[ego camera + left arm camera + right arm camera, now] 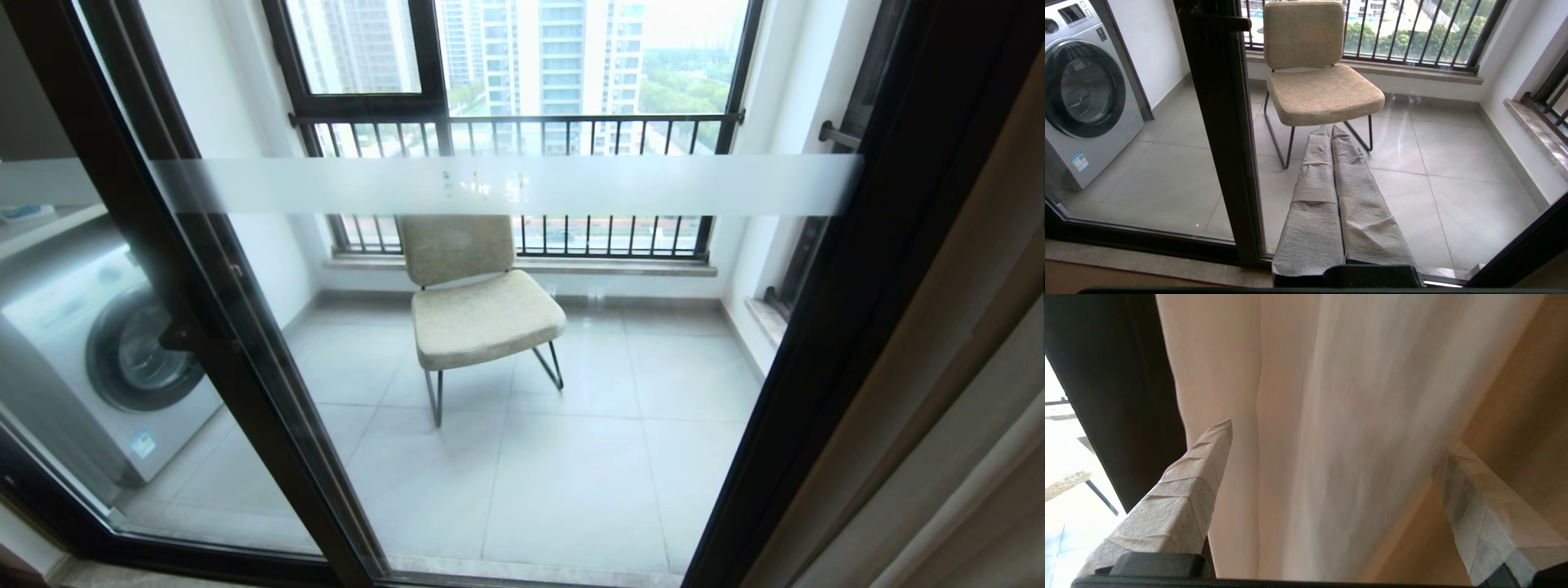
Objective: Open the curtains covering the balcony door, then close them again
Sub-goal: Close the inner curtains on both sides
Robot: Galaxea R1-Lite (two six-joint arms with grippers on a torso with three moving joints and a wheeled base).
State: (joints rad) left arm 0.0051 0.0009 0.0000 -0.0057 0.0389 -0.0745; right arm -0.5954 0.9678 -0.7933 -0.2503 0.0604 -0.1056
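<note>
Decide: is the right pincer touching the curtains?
Cannot tell. In the right wrist view the open right pincer straddles the curtains, but no gap or contact shows plainly.

My head camera looks forward and down through the door (245, 359), with the chair (482, 310) at twelve o'clock and the curtains (939, 425) at four. My left wrist camera sits lower and nearer the glass, facing the same chair (1323, 90) and washer (1086, 94). My right wrist camera is pressed close to the curtains (1331, 437), pointing about level.

Matt woven cloth curtains (1331, 416), glossy glass balcony door (522, 367).
</note>
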